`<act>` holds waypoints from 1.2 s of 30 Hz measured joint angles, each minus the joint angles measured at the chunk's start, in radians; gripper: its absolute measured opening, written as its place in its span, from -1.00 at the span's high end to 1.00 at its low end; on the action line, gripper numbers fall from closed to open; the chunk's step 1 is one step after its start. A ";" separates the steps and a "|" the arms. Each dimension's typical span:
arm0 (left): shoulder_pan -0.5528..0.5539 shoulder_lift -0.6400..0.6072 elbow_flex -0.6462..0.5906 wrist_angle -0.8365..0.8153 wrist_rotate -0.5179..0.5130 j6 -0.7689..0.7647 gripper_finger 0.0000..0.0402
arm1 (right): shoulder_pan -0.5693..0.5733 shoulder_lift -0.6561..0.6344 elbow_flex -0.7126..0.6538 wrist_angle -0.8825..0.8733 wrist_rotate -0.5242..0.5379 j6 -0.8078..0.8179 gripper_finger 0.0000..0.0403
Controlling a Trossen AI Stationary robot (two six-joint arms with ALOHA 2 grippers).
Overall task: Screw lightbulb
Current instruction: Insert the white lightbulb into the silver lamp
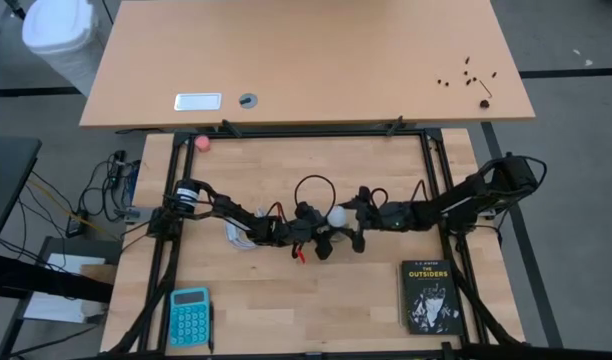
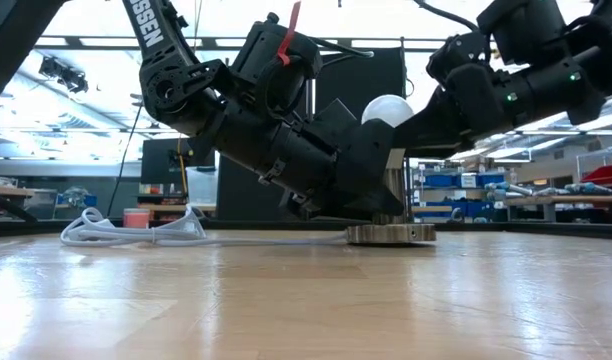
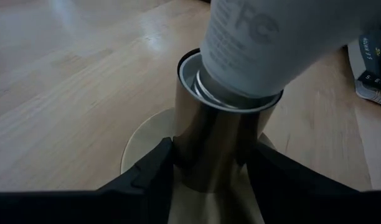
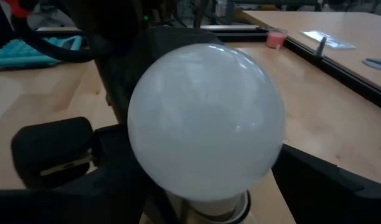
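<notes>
Lightbulb (image 3: pixel 253 46) sits tilted in the socket (image 3: pixel 218 134) mid-tabletop, threading underway. Left claw (image 3: pixel 209 171) clamps the socket; right claw (image 4: pixel 197 205) grips the bulb's neck. Next, probably: straighten, then twist.

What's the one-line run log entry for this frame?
phase: seating | left gripper: clamps metallic socket tube | right gripper: holds white frosted lightbulb, base tilted in socket mouth

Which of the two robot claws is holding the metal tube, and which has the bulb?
The left gripper clamps the metal socket tube. The right gripper holds the white lightbulb, whose base sits tilted in the tube's mouth.
</notes>
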 joint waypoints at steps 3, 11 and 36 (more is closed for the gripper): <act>0.000 0.000 0.000 0.000 0.000 0.000 0.06 | -0.029 0.000 0.000 0.006 -0.044 -0.011 -0.59; 0.000 0.000 0.000 0.000 0.000 0.013 0.06 | -0.082 0.001 0.001 0.033 -0.138 -0.043 -0.53; 0.000 0.000 0.000 -0.003 0.000 0.011 0.06 | -0.081 0.088 0.076 -0.009 -0.178 -0.049 -0.51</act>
